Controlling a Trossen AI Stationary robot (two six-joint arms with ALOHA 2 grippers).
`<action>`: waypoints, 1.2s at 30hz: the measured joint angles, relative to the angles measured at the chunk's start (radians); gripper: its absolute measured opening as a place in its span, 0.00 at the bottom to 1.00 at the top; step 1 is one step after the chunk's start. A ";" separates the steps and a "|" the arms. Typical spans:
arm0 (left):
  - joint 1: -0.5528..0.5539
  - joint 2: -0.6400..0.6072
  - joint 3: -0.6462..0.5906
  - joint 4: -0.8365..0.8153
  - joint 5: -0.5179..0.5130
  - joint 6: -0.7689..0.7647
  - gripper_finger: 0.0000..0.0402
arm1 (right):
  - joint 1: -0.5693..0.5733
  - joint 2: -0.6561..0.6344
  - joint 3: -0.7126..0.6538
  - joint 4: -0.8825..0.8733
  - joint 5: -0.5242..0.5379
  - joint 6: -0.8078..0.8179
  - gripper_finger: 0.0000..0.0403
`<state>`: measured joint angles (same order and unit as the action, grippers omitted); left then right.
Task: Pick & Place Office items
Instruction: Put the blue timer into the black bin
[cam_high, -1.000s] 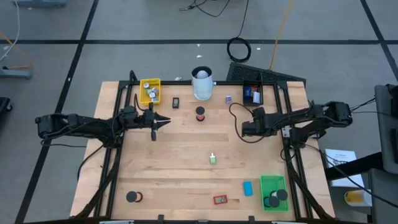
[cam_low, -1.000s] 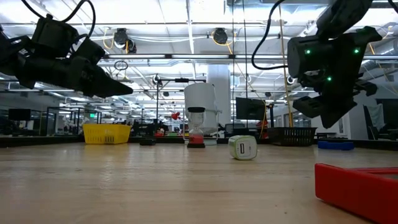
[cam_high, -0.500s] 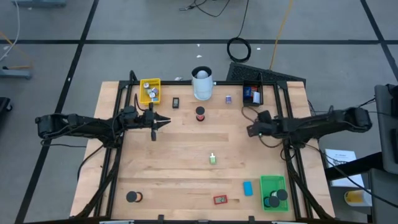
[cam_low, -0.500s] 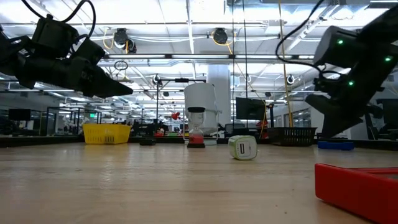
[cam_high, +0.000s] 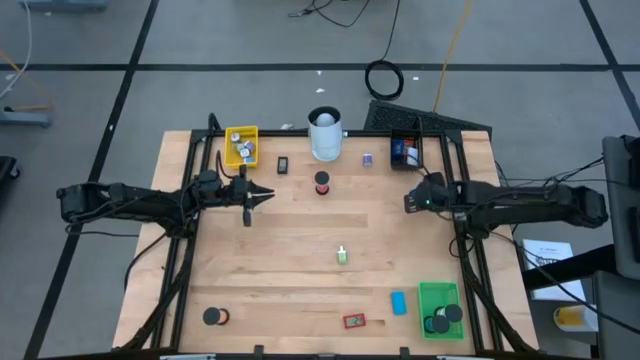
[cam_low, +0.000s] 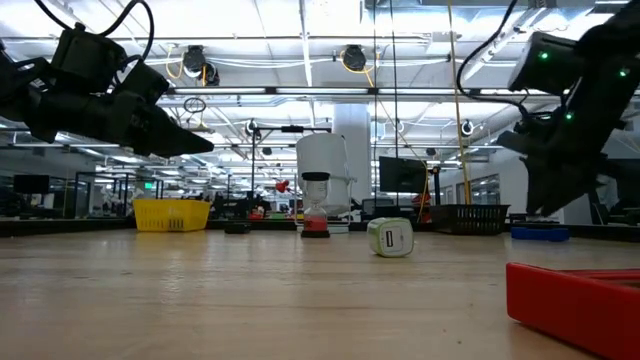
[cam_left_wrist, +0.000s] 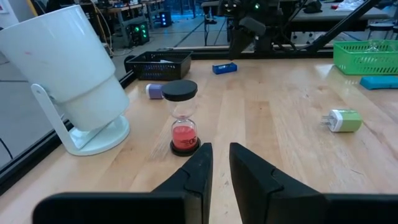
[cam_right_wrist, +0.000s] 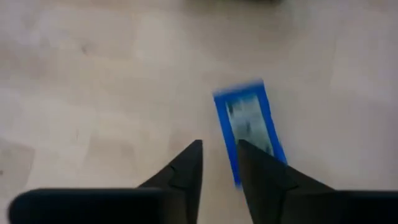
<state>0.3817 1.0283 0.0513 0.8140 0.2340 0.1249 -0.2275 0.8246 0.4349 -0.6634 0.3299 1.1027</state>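
Note:
A flat blue piece (cam_right_wrist: 249, 127) with a pale label lies on the wood at the table's far right, also visible in the left wrist view (cam_left_wrist: 224, 67). My right gripper (cam_right_wrist: 221, 152) hangs over it, pointing steeply down. It is open by a narrow gap, its tips just short of the piece and clear of it. In the high view this gripper (cam_high: 412, 200) covers the piece. My left gripper (cam_left_wrist: 221, 162) waits above the table's left middle (cam_high: 262, 195), open a crack and empty, pointing at an hourglass (cam_left_wrist: 182, 118) with red sand.
A white cylinder (cam_high: 324, 133) stands at the far middle. A yellow tray (cam_high: 241, 146) is far left, a black tray (cam_high: 405, 150) far right and a green tray (cam_high: 440, 308) near right. A white-green plug (cam_high: 342, 255), blue block (cam_high: 399, 302), red piece (cam_high: 353, 321) and black disc (cam_high: 213, 317) lie scattered.
My right gripper has tipped to point more steeply down, while its arm has stretched out to the right. The left arm and the pieces on the table have kept still.

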 joint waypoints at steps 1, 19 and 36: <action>0.000 0.000 0.000 0.000 0.000 0.000 0.16 | -0.025 0.000 0.017 -0.038 -0.054 0.009 0.26; 0.000 0.000 0.000 0.001 0.000 -0.005 0.16 | -0.191 0.037 0.061 -0.057 -0.204 -0.324 0.51; 0.000 0.000 0.000 -0.001 0.000 -0.006 0.16 | -0.211 0.298 0.060 0.025 -0.120 -0.487 0.51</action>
<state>0.3817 1.0283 0.0513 0.8131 0.2340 0.1192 -0.4388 1.1226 0.4953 -0.6385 0.2096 0.6159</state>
